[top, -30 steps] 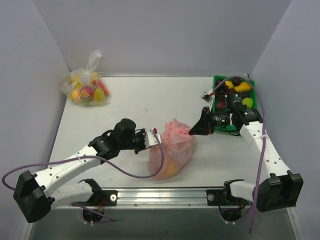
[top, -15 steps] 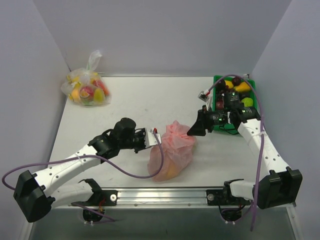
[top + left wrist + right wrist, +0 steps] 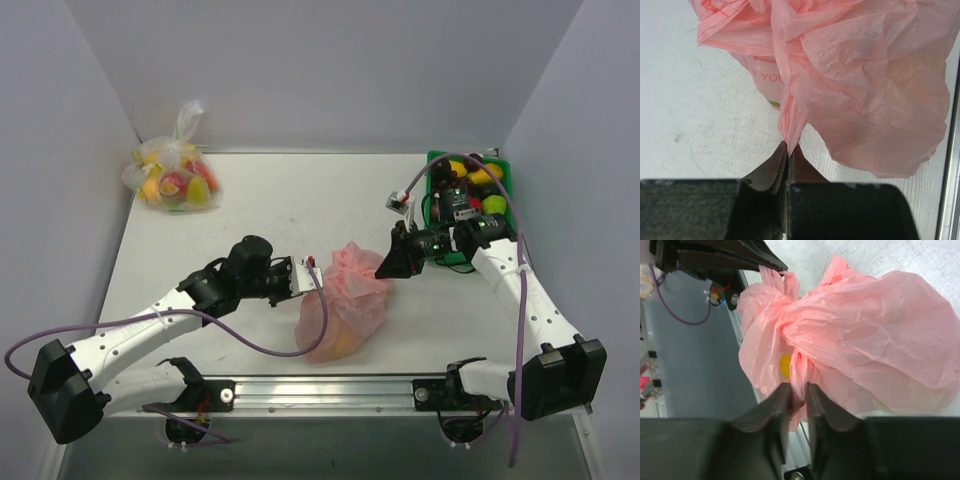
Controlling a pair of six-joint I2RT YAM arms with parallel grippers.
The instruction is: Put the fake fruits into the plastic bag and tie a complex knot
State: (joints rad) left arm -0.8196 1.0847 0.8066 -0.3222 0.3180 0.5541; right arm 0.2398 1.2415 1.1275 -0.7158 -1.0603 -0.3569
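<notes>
The pink plastic bag [image 3: 345, 300] lies crumpled on the table's near middle. A yellow fake fruit [image 3: 784, 365] shows through its wall. My left gripper [image 3: 312, 270] is at the bag's left side, shut on a thin twisted pink strand [image 3: 790, 120] of it. From the right, my right gripper [image 3: 382, 268] has its fingers [image 3: 779, 400] pressed on either side of a bunched fold [image 3: 801, 375] of the bag. The bag's top [image 3: 785, 315] is gathered and twisted between the two grippers; I cannot tell whether a knot is tied there. More fake fruits [image 3: 470, 180] sit behind the right arm.
A green crate [image 3: 503, 185] holding the loose fruits stands at the right rear. A clear bag of yellow-red fruit [image 3: 172, 180] rests in the far left corner. The metal rail [image 3: 330, 392] runs along the near table edge, just below the pink bag.
My right gripper shifted slightly and is closing on a fold of the pink bag. The left gripper kept its hold and stayed in place.
</notes>
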